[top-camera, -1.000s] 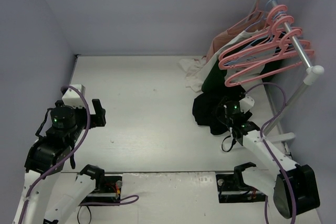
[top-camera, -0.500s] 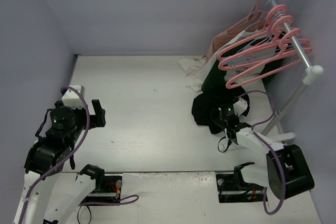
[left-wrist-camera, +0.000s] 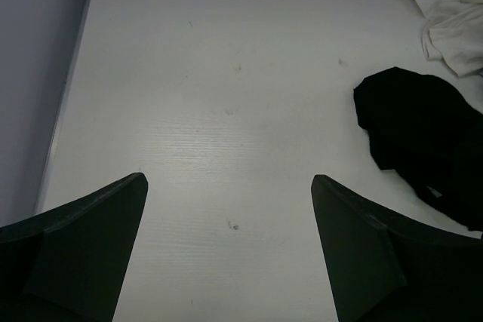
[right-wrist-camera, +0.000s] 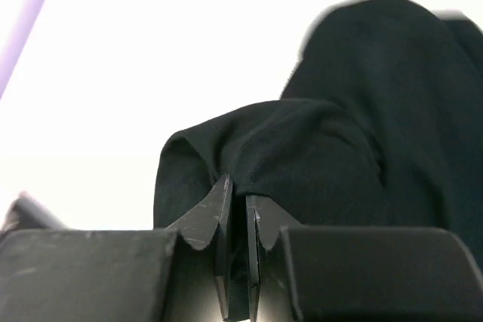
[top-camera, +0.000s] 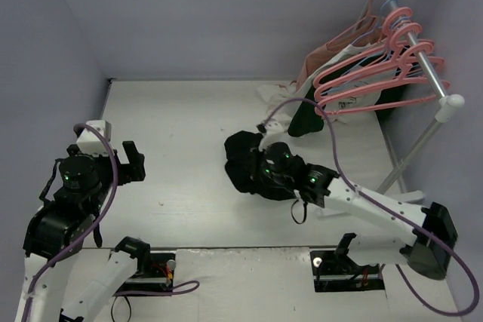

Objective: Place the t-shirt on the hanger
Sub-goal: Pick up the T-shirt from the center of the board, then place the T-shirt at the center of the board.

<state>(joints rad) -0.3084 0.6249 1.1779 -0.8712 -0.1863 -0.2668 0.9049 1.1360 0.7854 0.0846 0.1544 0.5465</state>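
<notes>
The black t-shirt (top-camera: 240, 153) lies bunched on the table's middle right. My right gripper (top-camera: 263, 167) is at its right edge, shut on a fold of the cloth. In the right wrist view the jaws of that gripper (right-wrist-camera: 238, 195) pinch a raised ridge of the t-shirt (right-wrist-camera: 362, 133). Several pink hangers (top-camera: 377, 73) hang on the rail at the back right, well away from the shirt. My left gripper (top-camera: 132, 164) hovers open over bare table at the left. From its wrist camera the left gripper (left-wrist-camera: 226, 213) holds nothing, and the t-shirt (left-wrist-camera: 423, 130) lies far to the right.
A clothes rack with a metal rail (top-camera: 426, 62) stands at the back right, its pole slanting down to the table's right edge. A dark green garment (top-camera: 304, 120), a beige one (top-camera: 324, 54) and a white one (top-camera: 273, 99) hang or spill beneath it. White cloth (left-wrist-camera: 453, 13) lies behind the shirt.
My right gripper has shut on the t-shirt and dragged it left, from under the rack toward the table's middle. The left arm has shifted slightly left.
</notes>
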